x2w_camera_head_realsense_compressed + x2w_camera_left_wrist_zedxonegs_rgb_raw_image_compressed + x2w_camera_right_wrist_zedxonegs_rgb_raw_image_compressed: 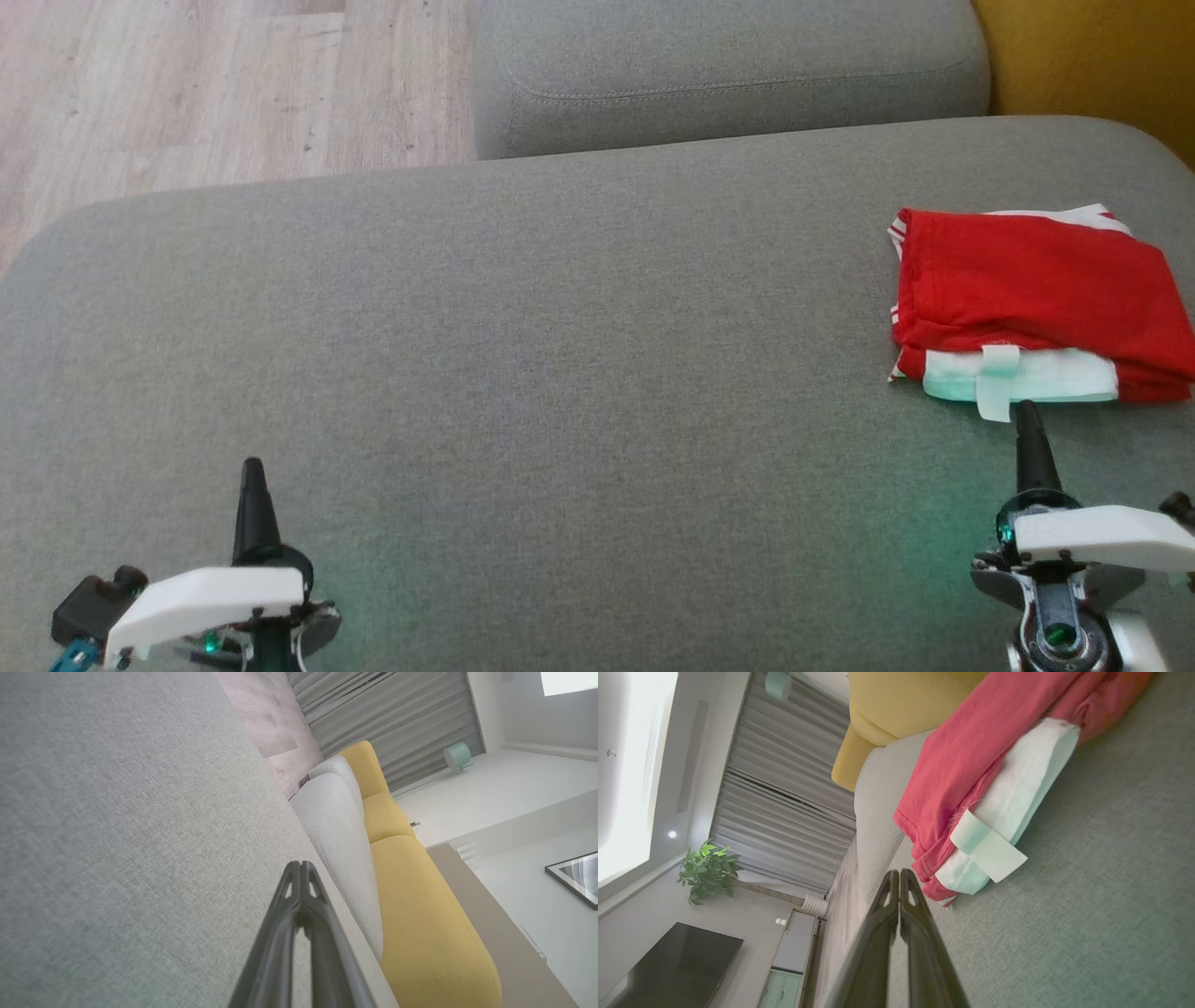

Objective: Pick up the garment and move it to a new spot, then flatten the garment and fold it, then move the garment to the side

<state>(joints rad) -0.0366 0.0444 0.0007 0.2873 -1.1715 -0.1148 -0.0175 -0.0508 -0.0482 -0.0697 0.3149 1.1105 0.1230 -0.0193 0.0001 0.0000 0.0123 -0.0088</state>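
The garment [1036, 299] is red with white trim and lies folded in a compact rectangle at the right end of the grey sofa seat [560, 373]. In the right wrist view the garment [971, 774] shows its white band and a loose white strap just beyond my fingers. My right gripper [1027, 409] is shut and empty, its tip a short way in front of the garment's near edge, not touching it. My left gripper [252, 467] is shut and empty at the lower left, over bare cushion. In the wrist views both the right gripper [899, 872] and the left gripper [301, 864] have their fingers pressed together.
A second grey cushion [728, 75] sits behind the seat, with a yellow cushion [1092, 65] at the far right. Wooden floor [224, 84] lies beyond the seat's far left edge. Curtains, a plant and a dark screen show in the room beyond.
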